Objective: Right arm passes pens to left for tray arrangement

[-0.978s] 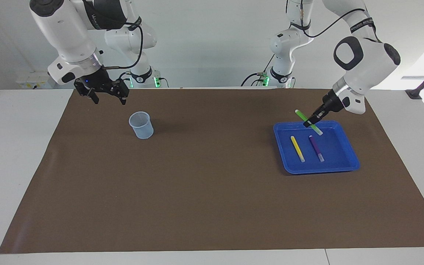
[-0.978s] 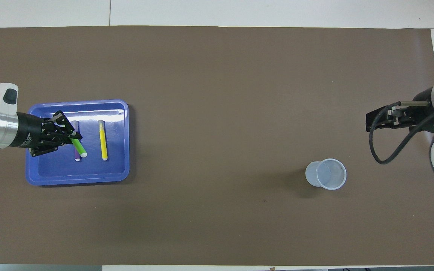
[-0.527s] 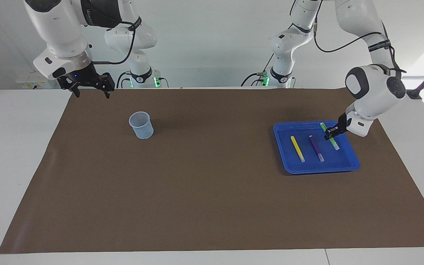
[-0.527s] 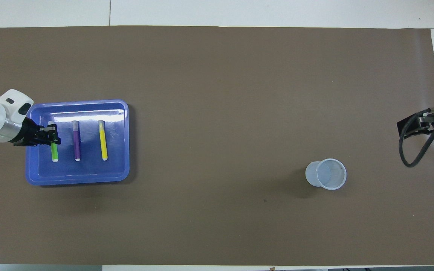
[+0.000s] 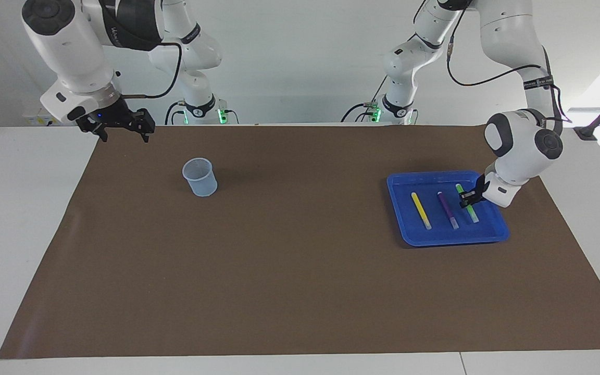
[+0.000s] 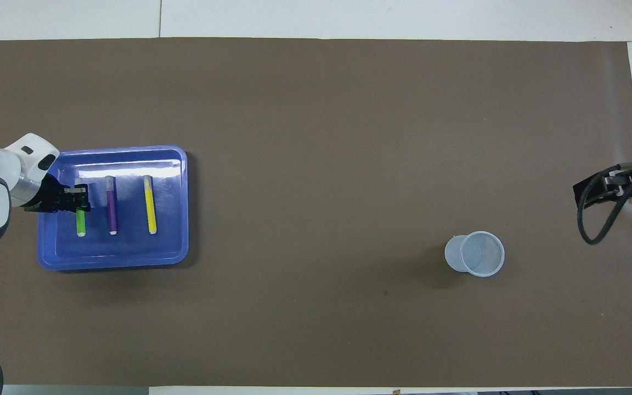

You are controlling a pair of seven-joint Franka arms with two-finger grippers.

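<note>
Yellow [image 5: 421,210], purple [image 5: 448,209], green pens [image 5: 467,204] parallel in blue tray [image 5: 438,239].

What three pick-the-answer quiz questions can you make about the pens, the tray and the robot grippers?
1. Where is the cup?
A. in the tray
B. on the brown mat, toward the right arm's end
C. in a gripper

2. How many pens are in the blue tray?
A. one
B. two
C. three

3. What is the left gripper doing?
A. shut on the green pen
B. wide open over the cup
C. holding the tray's rim

Answers: 1 B, the cup stands alone on the mat. 2 C, yellow pen, purple pen and green. 3 A, it grips the green pen low in the tray.
</note>
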